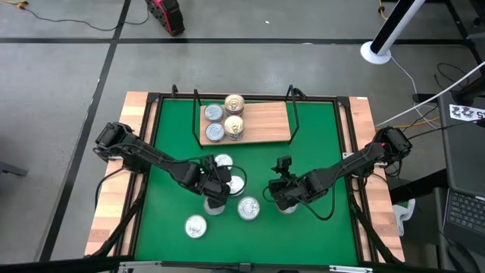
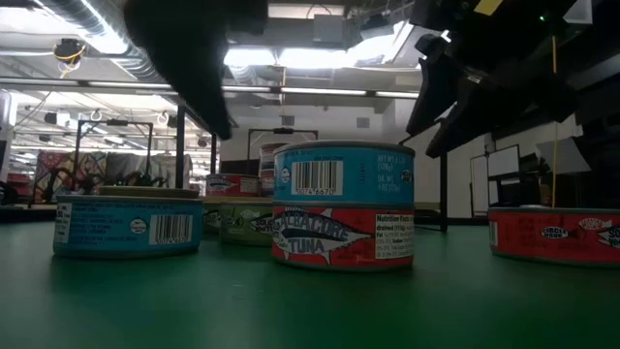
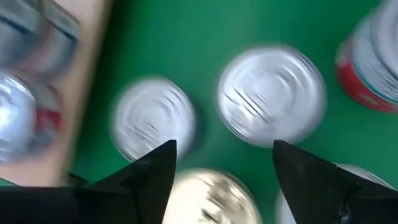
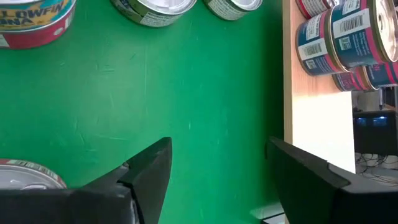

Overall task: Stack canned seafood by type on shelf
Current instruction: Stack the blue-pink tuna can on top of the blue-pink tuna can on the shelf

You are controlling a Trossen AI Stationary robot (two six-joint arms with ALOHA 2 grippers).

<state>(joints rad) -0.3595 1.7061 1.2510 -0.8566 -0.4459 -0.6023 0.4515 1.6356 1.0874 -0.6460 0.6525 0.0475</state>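
Now, left gripper (image 1: 214,192) above loose tin cluster on green mat (image 1: 318,136), fingers spread wide, nothing held. Right gripper (image 1: 284,199) raised, mid-table, near-right of cluster, jaws apart, empty. Shelf (image 1: 265,123) at far side, stacked tins (image 1: 225,121) on left half, right half bare.

Advice: centre jaws across one lid, descend square, clear neighbours touching; match label colour before carrying.

Tins (image 3: 271,94): short round, ribbed shiny metal lids, glossy paper labels, likely slippery. Shelf: smooth pale wood, thin black wire frame.
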